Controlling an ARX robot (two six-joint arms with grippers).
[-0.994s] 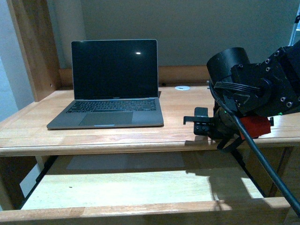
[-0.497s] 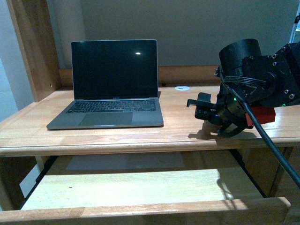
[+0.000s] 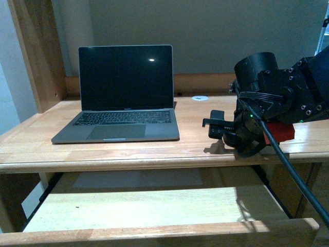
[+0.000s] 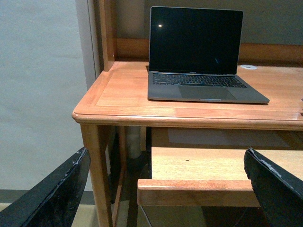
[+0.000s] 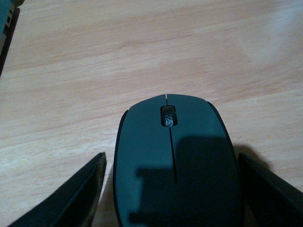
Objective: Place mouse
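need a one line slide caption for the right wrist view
Black mouse resting on the wooden desk, the open right gripper with a finger on either side of it, apart.

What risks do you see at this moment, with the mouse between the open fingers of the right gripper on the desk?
1. The right gripper is open with the mouse between its fingers; a crooked retreat might drag or turn it.
2. In the front view, the gripper works near the front edge of the desk, so a nudged mouse might fall onto the pulled-out tray.
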